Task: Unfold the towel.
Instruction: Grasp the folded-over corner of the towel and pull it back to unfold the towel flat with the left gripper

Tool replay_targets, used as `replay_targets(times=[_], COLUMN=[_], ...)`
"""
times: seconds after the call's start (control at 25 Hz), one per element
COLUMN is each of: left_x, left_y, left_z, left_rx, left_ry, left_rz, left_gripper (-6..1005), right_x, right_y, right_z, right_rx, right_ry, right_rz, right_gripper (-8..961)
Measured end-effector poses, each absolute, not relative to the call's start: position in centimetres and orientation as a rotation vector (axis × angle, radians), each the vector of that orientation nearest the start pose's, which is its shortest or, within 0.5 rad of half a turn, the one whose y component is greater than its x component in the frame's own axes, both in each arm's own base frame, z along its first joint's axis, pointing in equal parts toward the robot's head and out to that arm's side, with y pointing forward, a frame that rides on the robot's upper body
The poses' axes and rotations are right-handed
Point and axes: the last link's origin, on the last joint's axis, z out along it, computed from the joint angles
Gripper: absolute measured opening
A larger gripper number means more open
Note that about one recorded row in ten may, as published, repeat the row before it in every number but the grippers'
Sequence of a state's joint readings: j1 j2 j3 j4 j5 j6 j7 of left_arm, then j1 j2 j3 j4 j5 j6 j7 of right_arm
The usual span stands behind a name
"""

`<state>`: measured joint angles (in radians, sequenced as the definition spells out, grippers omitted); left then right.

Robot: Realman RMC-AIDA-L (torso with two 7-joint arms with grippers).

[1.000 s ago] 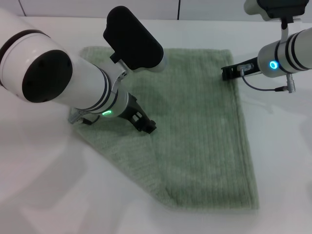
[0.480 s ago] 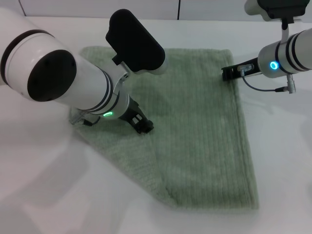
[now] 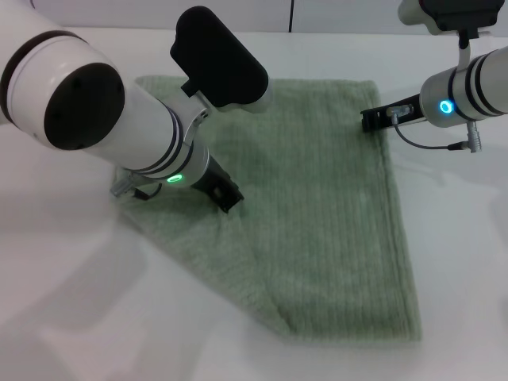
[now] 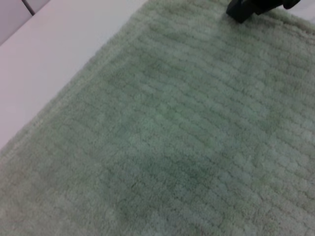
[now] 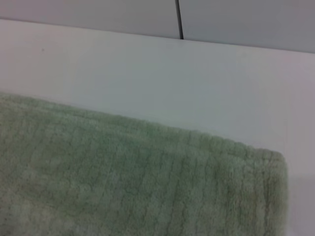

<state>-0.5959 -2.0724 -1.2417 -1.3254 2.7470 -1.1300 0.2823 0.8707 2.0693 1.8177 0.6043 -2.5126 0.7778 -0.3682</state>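
Sage-green terry, the towel point(image 3: 317, 206), is seen in the head view lying on the white worktop point(image 3: 63, 278), still doubled, with a diagonal fold edge running along its near left side; the left end effector point(image 3: 225, 193) is pressed down on the cloth close to that fold, and whether it is open or closed cannot be told, while the right end effector point(image 3: 373, 119) is set at the far right corner, its state likewise not to be made out. In the left wrist view ribbed towel point(image 4: 162, 128), some white worktop and the other arm's dark tip point(image 4: 246, 7) are shown. In the right wrist view the hemmed corner point(image 5: 266, 167) is seen lying flat. The unfolding is judged unfinished; next the folded layer must be gripped and drawn outward. No containers are present
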Motion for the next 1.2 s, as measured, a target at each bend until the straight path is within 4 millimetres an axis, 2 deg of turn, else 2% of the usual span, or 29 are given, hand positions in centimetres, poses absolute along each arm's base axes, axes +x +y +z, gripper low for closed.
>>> replay_targets(times=[0.44, 0.8, 1.2], left_x=[-14.4, -12.6, -12.4], left_y=[35.0, 34.6, 34.1], left_z=[-7.4, -6.2, -4.9], left_rx=[-2.493, -2.457, -2.393], left_ry=[-0.572, -0.525, -0.547], left_rz=[0.516, 0.503, 0.586], left_gripper=[3, -1, 4], right_x=[21.4, 21.4, 21.5], right_y=[44.4, 44.4, 44.4], right_z=[-5.3, -5.3, -5.3], right_rx=[-2.163, -2.162, -2.16], right_ry=[1.249, 1.248, 1.25], right_rz=[-0.088, -0.086, -0.089], right_gripper=[-1, -1, -1])
